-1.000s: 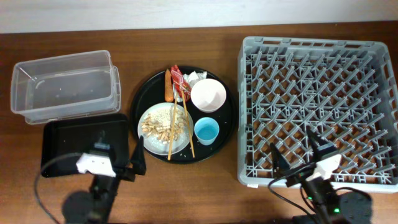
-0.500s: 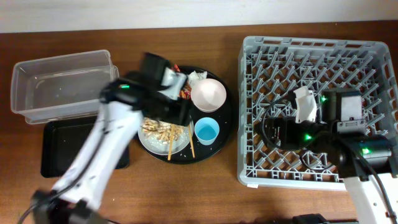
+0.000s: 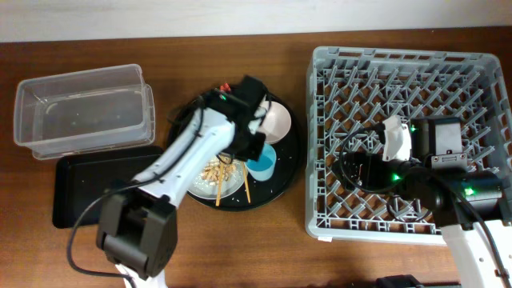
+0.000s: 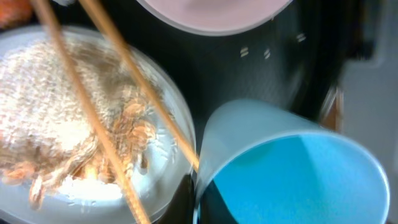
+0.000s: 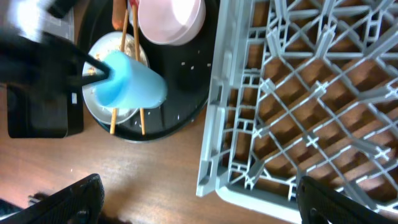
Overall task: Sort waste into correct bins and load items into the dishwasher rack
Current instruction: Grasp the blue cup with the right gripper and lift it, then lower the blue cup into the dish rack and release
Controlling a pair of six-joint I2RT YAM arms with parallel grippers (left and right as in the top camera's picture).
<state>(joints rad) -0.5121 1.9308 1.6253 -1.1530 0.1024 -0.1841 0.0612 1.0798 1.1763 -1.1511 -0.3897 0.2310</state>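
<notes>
Your left arm reaches from near edge to tabletop centre, left pincer (image 3: pixel 254 136) grip unclear; right pincer (image 5: pixel 199 186) spread wide, right side.

We found the large grey dishwasher rack (image 3: pixel 400 56) at the right, its pegs upright. At the left, the clear tub (image 3: pixel 80 108) sat just behind the flat black tray (image 3: pixel 76 192). Between these and the rack, on a round black tray (image 3: pixel 286 170), the pale plate (image 4: pixel 87 194) carried rice (image 4: pixel 56 118) and peanuts (image 4: pixel 134 121), with the wooden chopsticks (image 4: pixel 112 155) lying across it. The light-blue cup (image 4: pixel 298 180) was just beside the plate, and the white bowl (image 5: pixel 171 18) lay beyond the cup. A scrap of the red wrapper (image 3: pixel 226 86) showed near the round tray's far edge.
</notes>
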